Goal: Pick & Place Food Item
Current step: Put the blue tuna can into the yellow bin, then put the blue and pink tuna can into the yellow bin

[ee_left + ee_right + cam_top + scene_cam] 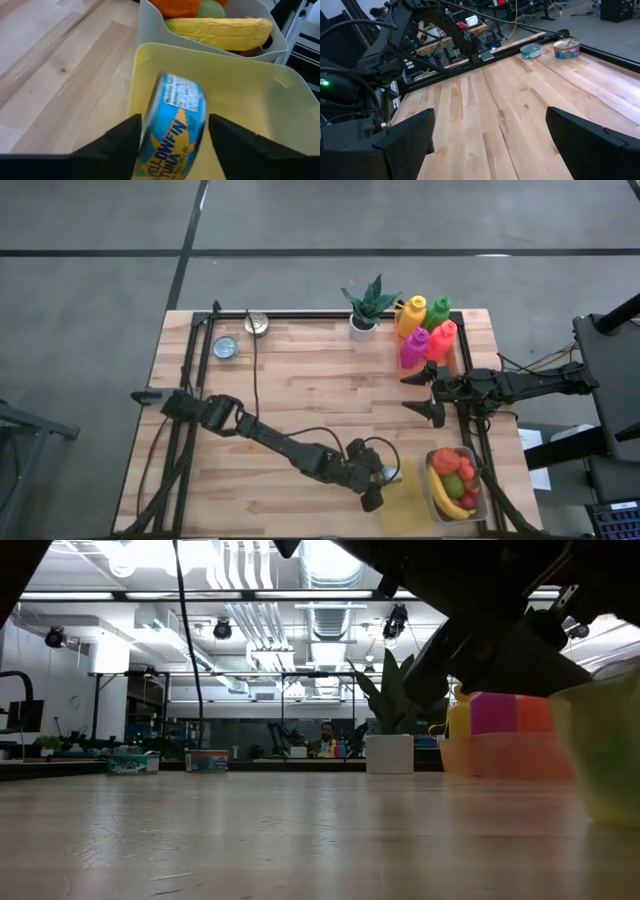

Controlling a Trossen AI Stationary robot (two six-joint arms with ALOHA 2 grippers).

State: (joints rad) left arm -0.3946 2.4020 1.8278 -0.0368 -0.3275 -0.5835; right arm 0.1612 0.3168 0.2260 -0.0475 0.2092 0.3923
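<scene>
Blue yellowfin tuna can (175,132), on edge, inside yellow bin (250,75), beside fruit container (150,30)

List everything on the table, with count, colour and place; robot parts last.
tuna can: one, blue, tilted on edge between the left gripper's fingers, over the yellow bin
yellow bin: one, near edge, beside the fruit bin
fruit bin: one, clear, near right corner, holding toy fruit
cans: two, silvery, far left
potted plant: one, green in white pot, far edge
bottles: four, yellow, green, magenta, red, far right
left gripper: over the yellow bin
right gripper: open, waiting at right side
</scene>
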